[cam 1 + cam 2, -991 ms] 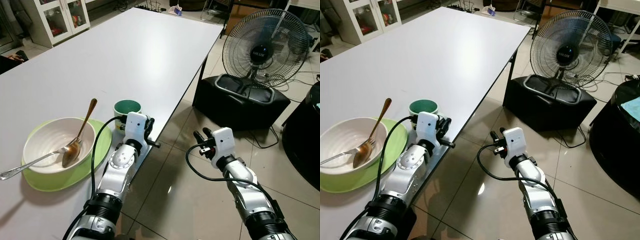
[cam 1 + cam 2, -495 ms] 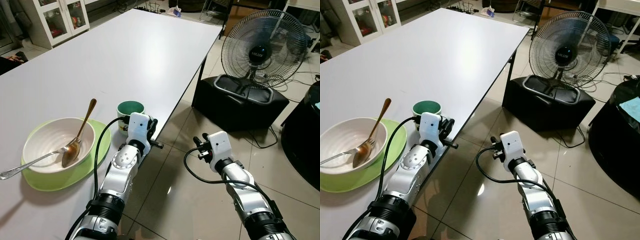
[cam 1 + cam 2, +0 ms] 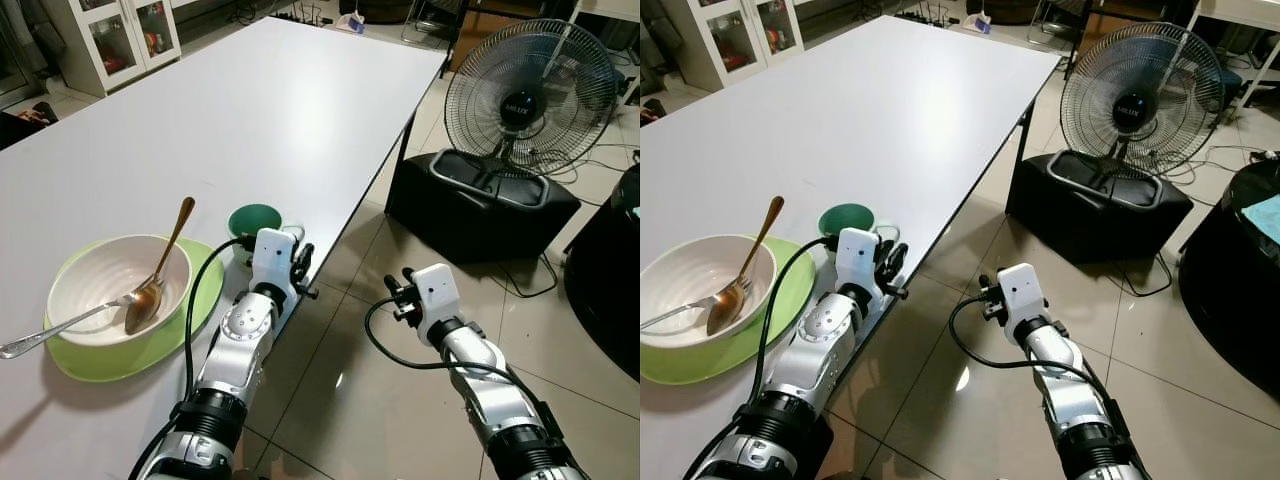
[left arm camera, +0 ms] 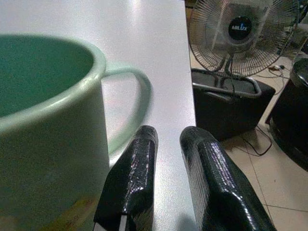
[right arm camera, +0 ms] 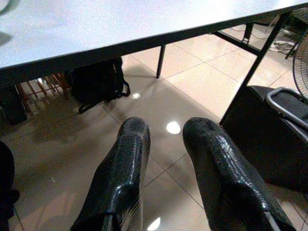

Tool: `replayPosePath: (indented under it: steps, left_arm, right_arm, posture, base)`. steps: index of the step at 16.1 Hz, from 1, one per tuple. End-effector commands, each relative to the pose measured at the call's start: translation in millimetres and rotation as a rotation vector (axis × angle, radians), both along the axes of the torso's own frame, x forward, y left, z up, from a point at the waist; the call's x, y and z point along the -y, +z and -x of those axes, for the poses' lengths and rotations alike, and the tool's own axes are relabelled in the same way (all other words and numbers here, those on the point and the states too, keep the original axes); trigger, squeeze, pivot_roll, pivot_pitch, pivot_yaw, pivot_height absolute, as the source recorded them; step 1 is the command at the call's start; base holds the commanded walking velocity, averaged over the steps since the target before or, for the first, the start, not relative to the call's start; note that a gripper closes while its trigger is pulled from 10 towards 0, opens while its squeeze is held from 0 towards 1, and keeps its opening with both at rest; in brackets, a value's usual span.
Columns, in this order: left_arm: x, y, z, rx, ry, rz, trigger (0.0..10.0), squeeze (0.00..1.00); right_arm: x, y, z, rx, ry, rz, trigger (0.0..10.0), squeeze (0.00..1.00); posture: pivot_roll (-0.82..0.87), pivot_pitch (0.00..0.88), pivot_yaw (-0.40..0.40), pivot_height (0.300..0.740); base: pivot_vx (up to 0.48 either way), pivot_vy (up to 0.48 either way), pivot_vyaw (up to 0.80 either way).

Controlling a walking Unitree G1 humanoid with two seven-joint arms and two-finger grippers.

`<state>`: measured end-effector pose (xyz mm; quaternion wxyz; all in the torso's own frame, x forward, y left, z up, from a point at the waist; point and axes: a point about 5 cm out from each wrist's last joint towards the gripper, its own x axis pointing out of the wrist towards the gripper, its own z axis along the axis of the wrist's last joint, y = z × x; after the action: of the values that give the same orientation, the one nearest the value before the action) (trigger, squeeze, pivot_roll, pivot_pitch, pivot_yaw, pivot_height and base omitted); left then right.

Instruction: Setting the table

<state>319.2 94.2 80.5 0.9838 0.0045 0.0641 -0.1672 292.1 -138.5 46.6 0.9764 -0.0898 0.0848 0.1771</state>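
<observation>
From the head, the left gripper (image 3: 297, 268) is hiding part of the pale green ceramic mug (image 3: 254, 222) just beside it on the white table (image 3: 250, 110), while at the wrist its narrowly parted fingers (image 4: 132, 180) are holding nothing, the mug's handle lying just ahead, its base cut off.

We see a long white table (image 3: 250, 110) running from near left to far right, its right edge bordering a tiled floor (image 3: 370, 390). On the table, near its near-right edge, lies a green plate (image 3: 205, 300) bearing a white bowl. Just right of the plate, close to the edge, stands a green mug (image 3: 254, 222). Beyond the far end of the table lies a small whitish thing (image 3: 352, 21), too small to tell. On the floor, right of the table, a black box (image 3: 480, 205) sits with a fan on it, and a dark round thing (image 3: 610, 270) stands at the far right.
</observation>
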Motion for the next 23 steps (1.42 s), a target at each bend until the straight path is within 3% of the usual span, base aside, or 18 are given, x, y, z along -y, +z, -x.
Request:
replayPosePath:
  steps: [1,8,13,17,23]
  left_arm:
    - [-0.6,-2.3,-0.6,-0.010,0.006,-0.027,10.0,0.00]
    - [-2.4,0.5,-2.9,-0.002,0.018,-0.037,10.0,0.00]
    - [1.2,27.8,-7.7,0.103,-0.007,-0.029,10.0,0.00]
    - [0.5,67.1,-10.4,0.230,-0.024,-0.007,10.0,0.00]
    - [-11.1,89.5,-4.8,0.284,-0.014,0.040,10.0,0.00]
  right_arm:
    - [0.9,-2.4,2.3,-0.010,-0.002,0.012,10.0,0.00]
    - [0.5,-3.3,3.1,-0.009,-0.002,0.015,10.0,0.00]
    - [-1.8,-1.3,0.5,0.003,0.001,0.002,10.0,0.00]
    - [-5.3,-0.6,-2.2,0.004,0.010,-0.012,10.0,0.00]
    - [-5.9,-1.6,-2.9,0.002,0.019,-0.007,10.0,0.00]
  posture:
    - [-0.04,0.000,-0.009,0.740]
    - [-0.04,0.000,-0.006,0.740]
    - [-0.01,0.000,-0.012,0.740]
    - [0.00,0.000,-0.019,0.740]
    - [0.02,0.000,-0.028,0.740]
  base:
    - [0.000,0.000,0.00]
    - [0.000,0.000,0.00]
    - [0.000,0.000,0.00]
    - [0.000,0.000,0.00]
    - [0.000,0.000,0.00]
